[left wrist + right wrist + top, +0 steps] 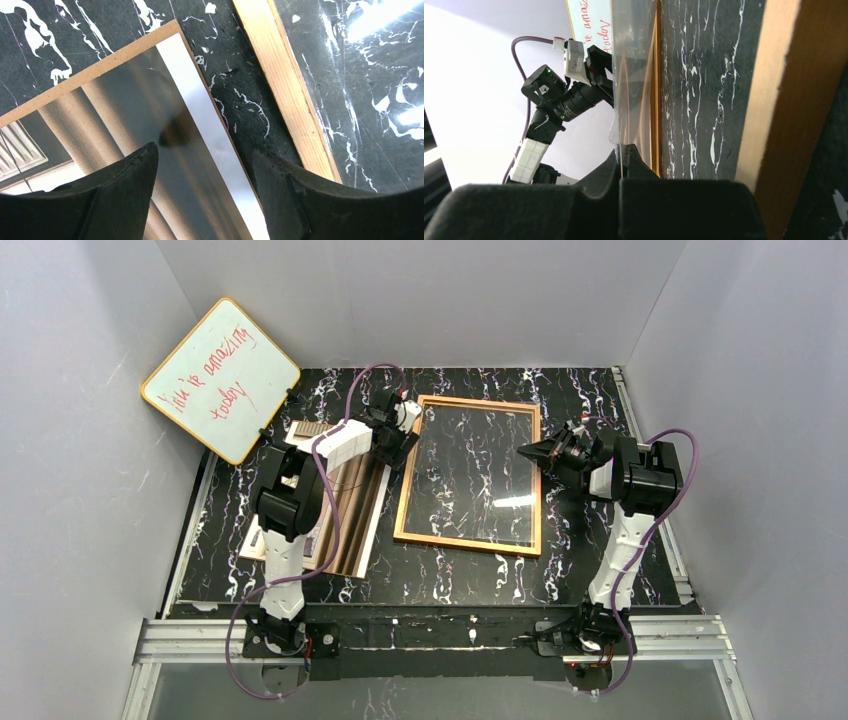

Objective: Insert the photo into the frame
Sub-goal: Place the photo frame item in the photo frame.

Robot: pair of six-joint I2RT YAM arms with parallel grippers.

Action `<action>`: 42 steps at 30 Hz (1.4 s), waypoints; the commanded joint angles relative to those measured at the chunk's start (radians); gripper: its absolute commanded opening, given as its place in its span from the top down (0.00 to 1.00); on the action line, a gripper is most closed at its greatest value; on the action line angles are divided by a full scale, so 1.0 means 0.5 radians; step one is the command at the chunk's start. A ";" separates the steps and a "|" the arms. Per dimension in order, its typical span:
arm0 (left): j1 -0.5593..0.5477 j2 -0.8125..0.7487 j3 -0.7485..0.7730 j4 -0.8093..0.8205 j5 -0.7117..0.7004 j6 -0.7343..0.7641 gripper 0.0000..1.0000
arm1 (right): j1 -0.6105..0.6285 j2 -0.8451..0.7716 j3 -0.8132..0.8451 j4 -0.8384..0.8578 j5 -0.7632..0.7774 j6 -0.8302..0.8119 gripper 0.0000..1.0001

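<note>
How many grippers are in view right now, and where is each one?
2. The left gripper hangs open over the photo's edge, beside the frame. The right gripper is shut on the clear pane at the frame's right side. Neither is hidden.

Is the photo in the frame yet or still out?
Out. The photo lies on the backing board beside the frame, with table showing between them.
</note>
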 commanded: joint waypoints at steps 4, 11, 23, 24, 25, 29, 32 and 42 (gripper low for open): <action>-0.027 0.029 -0.015 -0.114 -0.007 0.008 0.32 | -0.005 -0.070 0.008 -0.103 -0.028 -0.111 0.99; -0.030 0.035 -0.014 -0.113 -0.005 0.011 0.32 | -0.004 -0.100 0.039 0.056 -0.043 -0.095 0.99; -0.039 0.046 -0.016 -0.114 -0.015 0.014 0.32 | 0.005 -0.127 0.060 0.271 -0.110 -0.023 0.99; -0.039 0.045 -0.017 -0.113 -0.014 0.014 0.32 | 0.002 -0.125 0.064 0.273 -0.111 -0.022 0.99; -0.039 0.046 -0.021 -0.113 -0.014 0.014 0.32 | 0.004 -0.124 0.066 0.288 -0.116 -0.008 0.99; -0.039 0.050 -0.018 -0.115 -0.015 0.014 0.32 | 0.003 -0.129 0.062 0.339 -0.126 0.011 0.99; -0.039 0.049 -0.013 -0.117 -0.017 0.017 0.32 | 0.003 -0.137 0.048 0.377 -0.127 0.017 0.99; -0.039 0.049 -0.019 -0.119 -0.014 0.014 0.32 | 0.004 -0.113 0.012 0.679 -0.138 0.193 0.99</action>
